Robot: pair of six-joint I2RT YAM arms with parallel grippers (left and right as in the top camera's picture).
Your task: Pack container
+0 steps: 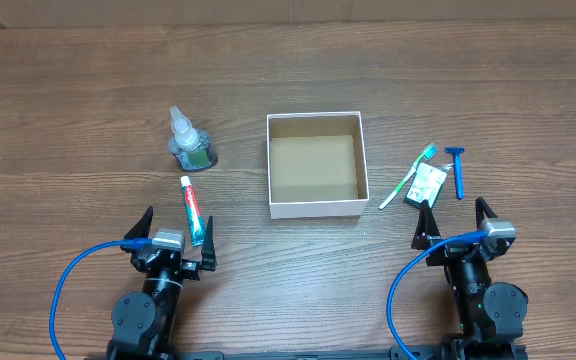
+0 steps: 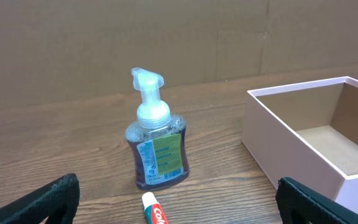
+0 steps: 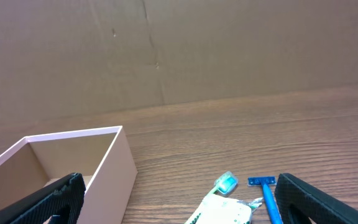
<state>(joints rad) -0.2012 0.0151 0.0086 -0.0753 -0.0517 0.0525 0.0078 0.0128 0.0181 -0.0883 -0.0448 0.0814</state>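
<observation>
Container (image 1: 315,208) is set open side up near the middle of the counter (image 1: 88,80), nothing seen inside. Left gripper (image 1: 176,236) is spread wide, nothing pinched. Toothpaste tube (image 1: 192,210) is laid flat, cap pointing away, tail end nearer the container-side finger; contact cannot be told. Pump bottle (image 1: 190,143) is stood upright beyond the tube, left of the container and apart from it. Right gripper (image 1: 453,208) is spread wide too, nothing held. Toothbrush (image 1: 409,176), white packet (image 1: 426,184) and blue razor (image 1: 458,170) are laid just ahead of it, right of the container, packet against toothbrush.
</observation>
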